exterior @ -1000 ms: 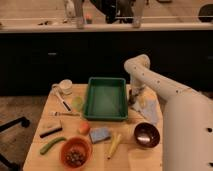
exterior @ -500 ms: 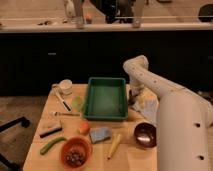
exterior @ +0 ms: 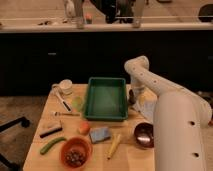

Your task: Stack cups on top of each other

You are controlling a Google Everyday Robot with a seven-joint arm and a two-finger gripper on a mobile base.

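Note:
A pale light-green cup [exterior: 77,103] stands upright on the wooden table [exterior: 130,157], just left of the green tray [exterior: 105,97]. My white arm rises from the lower right, bends above the tray's far right corner and reaches down. Its gripper [exterior: 133,98] sits low at the tray's right edge. A small dark shape lies right at the gripper's tip. I cannot tell whether this is the dark grey cup or part of the gripper. The two are on opposite sides of the tray.
A white mug [exterior: 65,87] stands at the back left, with a utensil [exterior: 62,102] beside it. A dark-brown bowl [exterior: 144,134] sits front right and an orange bowl [exterior: 75,152] front left. An orange fruit [exterior: 83,127], blue sponge [exterior: 100,134], yellow item [exterior: 114,146] and green vegetable [exterior: 51,145] lie in front.
The arm's large lower segment has shifted slightly. The gripper has stayed low beside the tray's right edge. Nothing on the table has moved.

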